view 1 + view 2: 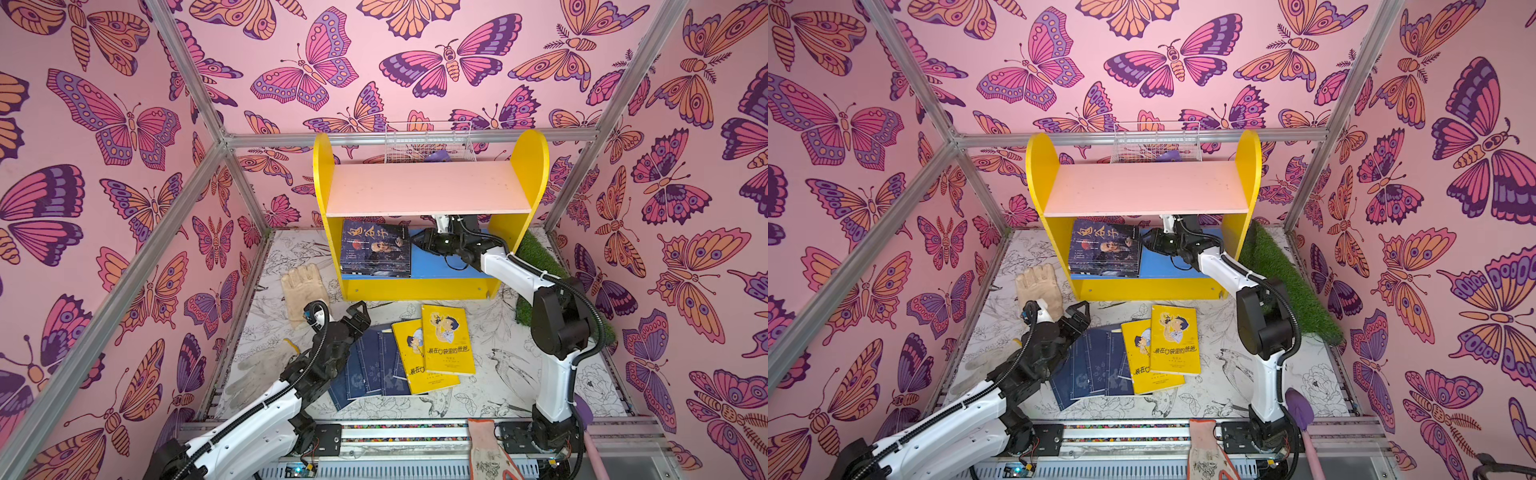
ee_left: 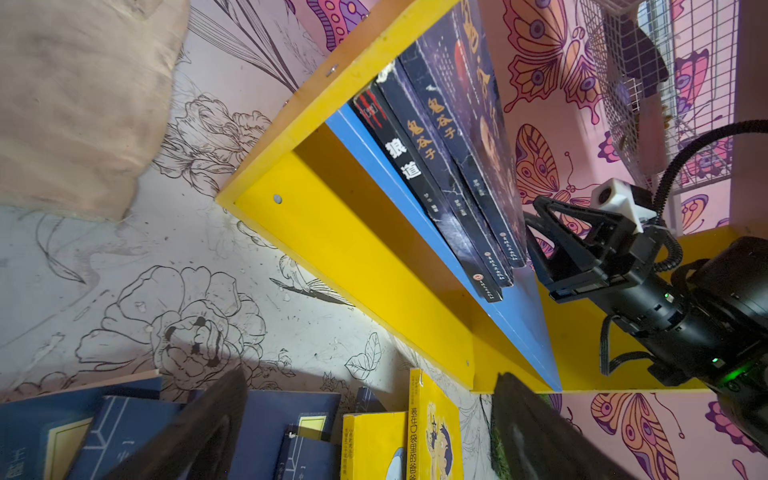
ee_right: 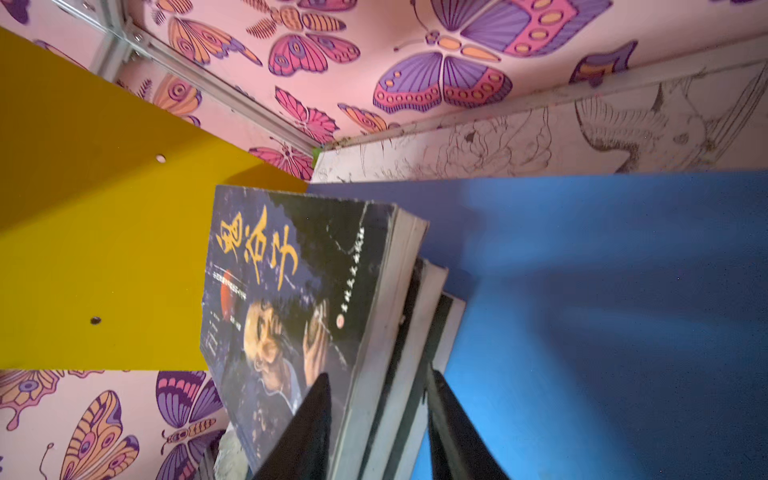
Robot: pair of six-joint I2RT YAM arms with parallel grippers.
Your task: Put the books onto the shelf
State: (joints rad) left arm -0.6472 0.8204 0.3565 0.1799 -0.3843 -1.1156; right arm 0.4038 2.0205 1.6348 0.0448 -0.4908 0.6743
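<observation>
Well, over on the left a beige glove (image 1: 303,286) lies flat on the worktop (image 1: 490,374), which has flowers drawn on it. Next to it the left gripper (image 1: 355,316) hangs just above the navy books (image 1: 370,365), its jaws wide open with nothing in them. Those books lie in a fan on the worktop. The two yellow books (image 1: 446,340) with the cartoon boy lie partly on top of them. None of these is on the shelf (image 1: 530,166) yet.

The shelf stands behind them. Its pink top board (image 1: 424,187) is bare. On the blue lower board (image 1: 440,266) three dark books (image 1: 374,249) lie flat in a stack near the left yellow side. The right gripper (image 1: 415,242) reaches in under the pink board, with its jaws just beside the books' right edge. It is not pinching them.

I think the job right now is to leave these books resting safely. To do it well, the jaws should keep clear of the covers. Then they should pull straight back out, low under the pink board, so nothing gets dragged or tipped over.
</observation>
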